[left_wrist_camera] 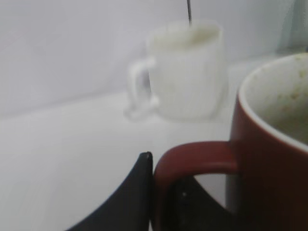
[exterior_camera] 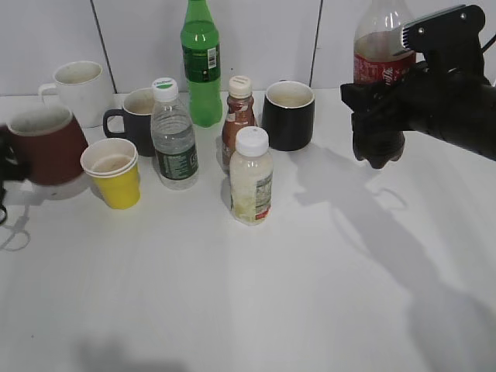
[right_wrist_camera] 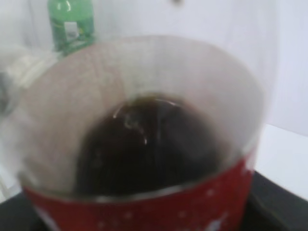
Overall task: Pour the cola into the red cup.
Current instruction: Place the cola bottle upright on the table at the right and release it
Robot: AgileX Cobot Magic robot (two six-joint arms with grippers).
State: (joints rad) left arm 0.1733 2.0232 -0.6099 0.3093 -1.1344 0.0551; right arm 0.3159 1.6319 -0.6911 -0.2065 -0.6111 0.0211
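Observation:
The cola (exterior_camera: pixel 380 54) is a clear bottle with a red label and dark liquid in its lower part. My right gripper (exterior_camera: pixel 380 116) is shut on it and holds it upright at the right, off the table. The right wrist view shows the cola (right_wrist_camera: pixel 144 144) close up, filling the frame. The red cup (exterior_camera: pixel 46 147) is at the far left of the table. My left gripper (exterior_camera: pixel 6 167) is shut on its handle. The left wrist view shows the red cup (left_wrist_camera: pixel 269 159) with a pale inside, and the left gripper's (left_wrist_camera: pixel 161 192) fingers on either side of the handle.
A white mug (exterior_camera: pixel 77 91) stands behind the red cup and a yellow paper cup (exterior_camera: pixel 115 172) stands right of it. In the middle are a dark mug (exterior_camera: pixel 136 120), a water bottle (exterior_camera: pixel 172 136), a green bottle (exterior_camera: pixel 201 66), a brown bottle (exterior_camera: pixel 238 120), a white bottle (exterior_camera: pixel 251 177) and a black mug (exterior_camera: pixel 289 115).

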